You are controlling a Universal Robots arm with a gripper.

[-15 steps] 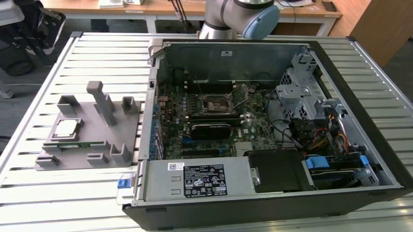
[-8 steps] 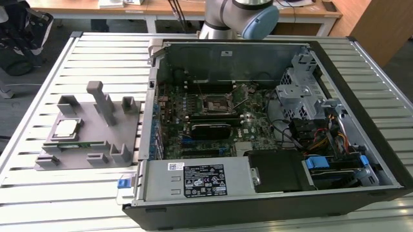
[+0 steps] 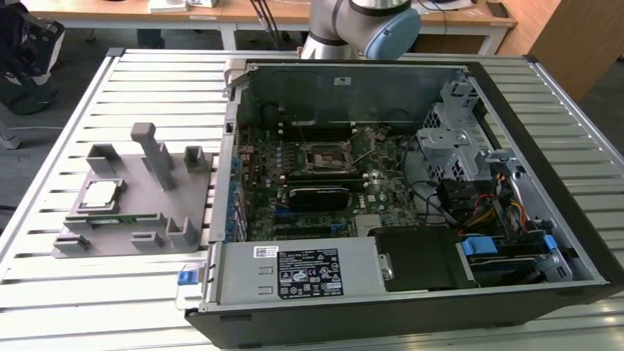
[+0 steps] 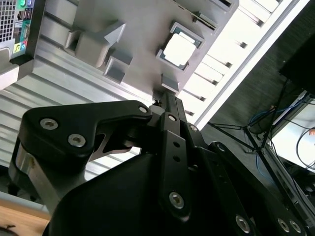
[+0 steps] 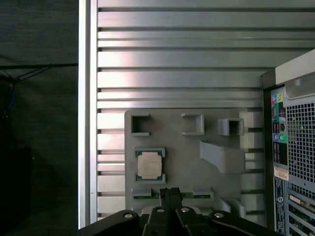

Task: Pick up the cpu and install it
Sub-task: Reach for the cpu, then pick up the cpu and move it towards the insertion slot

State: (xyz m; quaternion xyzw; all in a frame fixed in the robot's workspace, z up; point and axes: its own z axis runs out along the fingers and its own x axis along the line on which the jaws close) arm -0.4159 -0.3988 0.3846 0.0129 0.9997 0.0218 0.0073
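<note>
The gripper is pinched shut with nothing in it, above the gray holder. The cpu lies flat in a holder pocket, shiny side up, square, with its edges lined up with the holder's. The open computer case sits just beside the holder.

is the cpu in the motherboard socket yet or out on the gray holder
Out. The cpu lies flat in a recess of the gray holder, outside the computer case.

1 cpu, 1 RAM stick, 1 gray holder, 1 open PC case, 1 robot arm.
</note>
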